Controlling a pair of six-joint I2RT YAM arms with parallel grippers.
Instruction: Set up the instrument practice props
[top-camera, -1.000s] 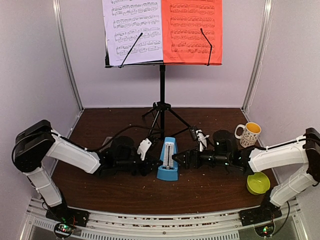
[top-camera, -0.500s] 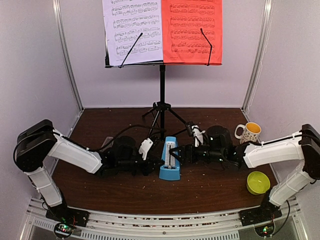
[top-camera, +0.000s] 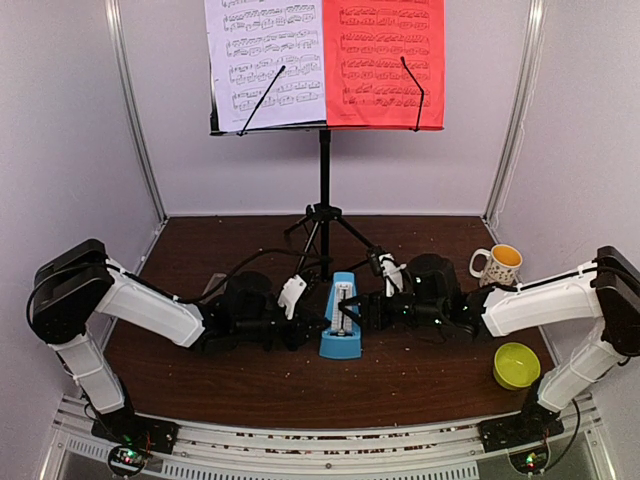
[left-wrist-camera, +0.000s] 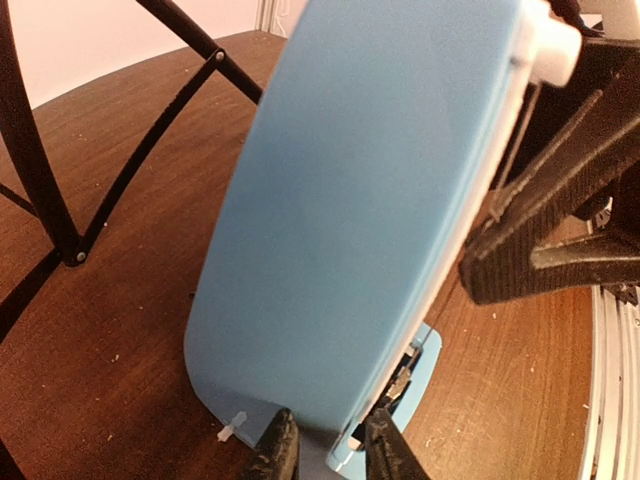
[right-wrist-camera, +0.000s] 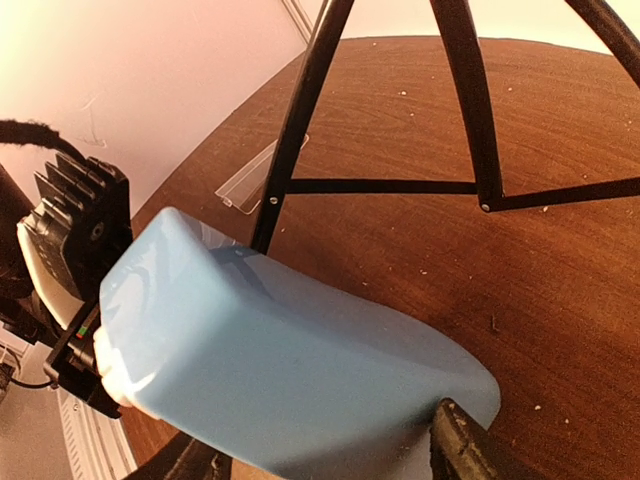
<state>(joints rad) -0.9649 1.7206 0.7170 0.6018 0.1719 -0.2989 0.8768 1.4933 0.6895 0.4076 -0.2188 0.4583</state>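
Note:
The black music stand (top-camera: 324, 170) stands at the back on tripod legs (top-camera: 330, 228), with a white sheet (top-camera: 265, 60) and a red sheet (top-camera: 383, 60) on its desk. The blue metronome (top-camera: 340, 318) stands upright on the table in front of it. My left gripper (top-camera: 306, 330) is shut on the metronome's base lip (left-wrist-camera: 330, 440), with fingers (left-wrist-camera: 275, 450) on either side. My right gripper (top-camera: 366, 312) reaches in from the right, its jaws part open at the metronome's front (right-wrist-camera: 280, 370), with one finger (right-wrist-camera: 465, 445) against its edge.
A white mug (top-camera: 497, 267) stands at the right, and a yellow bowl (top-camera: 516, 365) sits nearer the front right. A clear flat piece (right-wrist-camera: 262, 175) lies on the table by a tripod leg (right-wrist-camera: 300, 110). The walls are close on both sides.
My right gripper has moved left and partly closed its fingers at the metronome's front. The metronome has shifted slightly back and right. The left arm has barely moved.

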